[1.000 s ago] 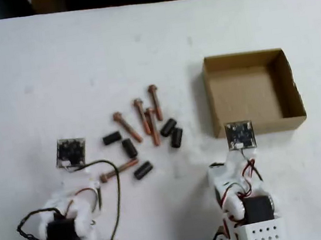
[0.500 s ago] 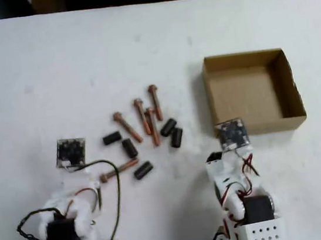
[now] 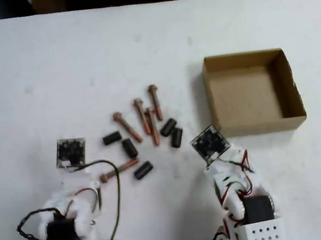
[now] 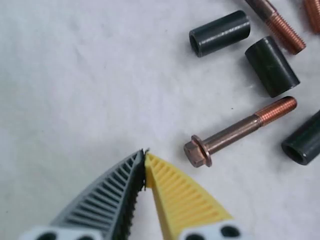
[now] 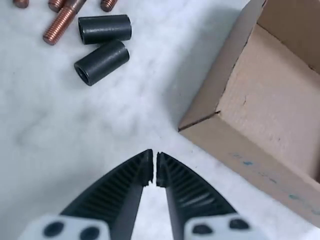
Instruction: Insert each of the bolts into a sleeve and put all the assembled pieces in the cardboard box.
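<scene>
Closed and empty, the right claw (image 5: 154, 170) hangs over bare table (image 5: 45, 135) between two sleeves (image 5: 101, 62) and the cardboard box (image 5: 240, 150) corner. The left claw (image 4: 144, 167), also closed, sits just beside a loose bolt (image 4: 235, 132), open table on its other side.

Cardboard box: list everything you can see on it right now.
The cardboard box is plain brown, square, shallow and open-topped, with four low upright walls and no flaps showing. Its floor is bare, nothing inside. It sits flat on the white table, toward the right in the high view. The right wrist view shows one corner, with faint bluish marks on the outer wall. Only the table touches it; the right end effector is near that corner, apart from it.
</scene>
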